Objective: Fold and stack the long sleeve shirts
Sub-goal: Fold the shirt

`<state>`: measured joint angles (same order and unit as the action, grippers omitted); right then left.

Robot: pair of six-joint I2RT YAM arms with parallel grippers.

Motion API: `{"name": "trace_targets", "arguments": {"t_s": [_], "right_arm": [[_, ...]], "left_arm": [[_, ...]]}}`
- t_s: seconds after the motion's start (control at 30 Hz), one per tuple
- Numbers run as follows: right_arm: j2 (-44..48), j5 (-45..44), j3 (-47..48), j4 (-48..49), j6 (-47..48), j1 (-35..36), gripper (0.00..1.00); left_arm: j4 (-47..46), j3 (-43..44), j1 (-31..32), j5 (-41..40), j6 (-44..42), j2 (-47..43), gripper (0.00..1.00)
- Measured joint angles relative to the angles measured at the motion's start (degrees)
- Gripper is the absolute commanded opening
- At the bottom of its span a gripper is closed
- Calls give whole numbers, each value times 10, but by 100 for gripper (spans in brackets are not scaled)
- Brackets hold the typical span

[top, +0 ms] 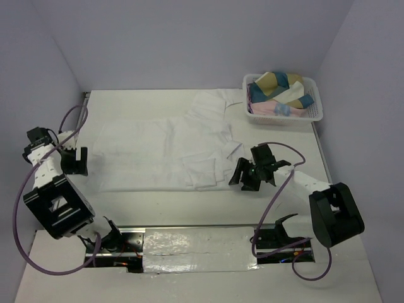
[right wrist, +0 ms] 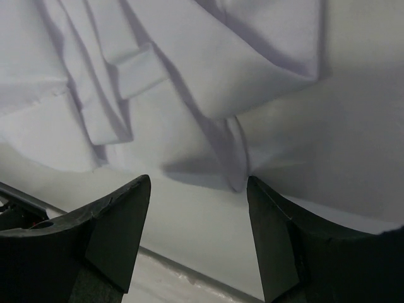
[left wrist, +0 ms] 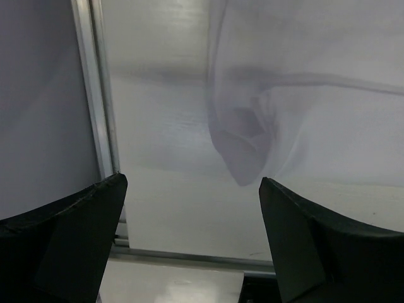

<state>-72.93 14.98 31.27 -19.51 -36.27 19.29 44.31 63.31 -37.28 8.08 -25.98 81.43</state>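
Top view first: the white long sleeve shirt (top: 158, 148) is lying spread out across the middle of the table (top: 126, 104), kinda rumpled, with folded-over bits bunched toward its right end. The left gripper (top: 77, 161) sits at the left edge of the cloth, about mid-height in the frame. The right gripper (top: 247, 173) is right of center, just off the shirt's lower right corner. Upper right there's a white lattice basket (top: 314, 107) with blue, tan and pink cloths (top: 278, 85) piled in it.

Left wrist cam: the left gripper (left wrist: 192, 183) is spread wide with nothing at all between the two dark fingers (left wrist: 69, 246), just bare table. The shirt (left wrist: 315, 113) fills the upper right of the frame, with a rounded fold of it poking down toward the center. A metal rail (left wrist: 95, 95) runs down the left side.

Right wrist cam: the right gripper (right wrist: 199, 183) is wide apart too and not holding anything. The shirt (right wrist: 221, 57) covers the top left and middle of the frame in overlapping layers, and a sleeve cuff (right wrist: 136, 69) shows in the upper left. The cloth edge ends just above the fingertips (right wrist: 120, 214).
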Motion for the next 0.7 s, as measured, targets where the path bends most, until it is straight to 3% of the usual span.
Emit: {"name": "trace_targets", "arguments": {"t_s": [0.17, 0.27, 0.3, 0.37, 0.47, 0.53, 0.57, 0.63, 0.7], "right_arm": [[-33, 29, 5, 54, -14, 10, 66], [-50, 38, 5, 84, -26, 12, 52], [-56, 40, 4, 92, -31, 13, 42], [-60, 37, 3, 96, -34, 14, 30], [-55, 28, -7, 90, -40, 15, 18], [-41, 22, -10, 78, -41, 15, 10], [-29, 19, -10, 70, -42, 15, 7], [-2, 13, -10, 57, -41, 15, 1], [27, 7, -11, 43, -39, 15, 0]], "left_arm": [[-3, -58, -12, 2, -41, 40, 99], [-24, -78, -7, 8, -45, 80, 99], [-35, -81, -7, 11, -48, 100, 97], [-48, -81, -7, 19, -52, 122, 89], [-60, -78, -7, 47, -56, 123, 58], [-61, -81, -7, 67, -62, 123, 45], [-60, -84, -6, 76, -68, 123, 27], [-57, -91, -4, 92, -78, 120, 4], [-49, -100, -2, 104, -91, 115, 0]]}}
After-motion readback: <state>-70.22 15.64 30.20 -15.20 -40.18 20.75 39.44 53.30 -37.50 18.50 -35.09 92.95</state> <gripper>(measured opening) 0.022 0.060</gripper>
